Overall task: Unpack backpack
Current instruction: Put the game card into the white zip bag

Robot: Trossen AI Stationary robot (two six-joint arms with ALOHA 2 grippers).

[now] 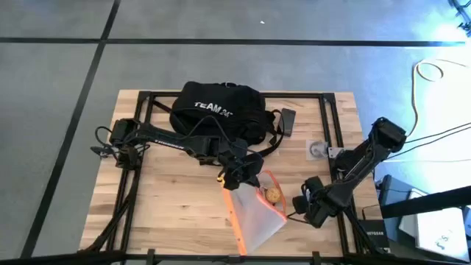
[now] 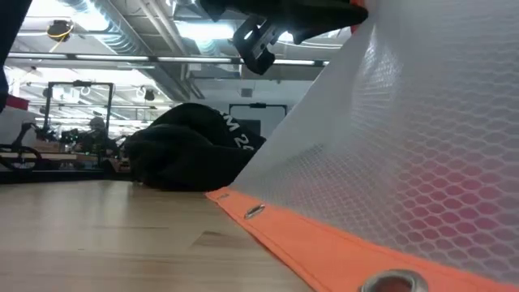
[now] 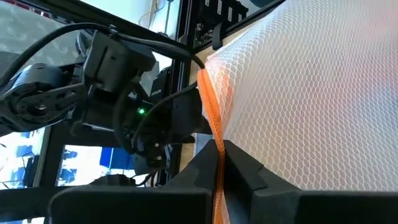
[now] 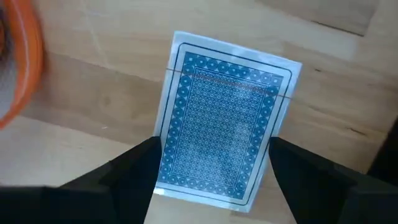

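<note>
— Where was the large black soft fabric backpack with white "TEAM 247" lettering (image 1: pixel 217 110) found?

— At the table's far middle, behind the translucent mesh pouch with orange trim (image 1: pixel 254 213).

— How was the pouch held?

— Its orange edge was pinched between the closed fingers of the left gripper (image 3: pixel 219 163).

— And the right gripper (image 4: pixel 214 163)?

— Its fingers were clamped on a blue-patterned deck of playing cards (image 4: pixel 227 127), near the table's right front.
</note>
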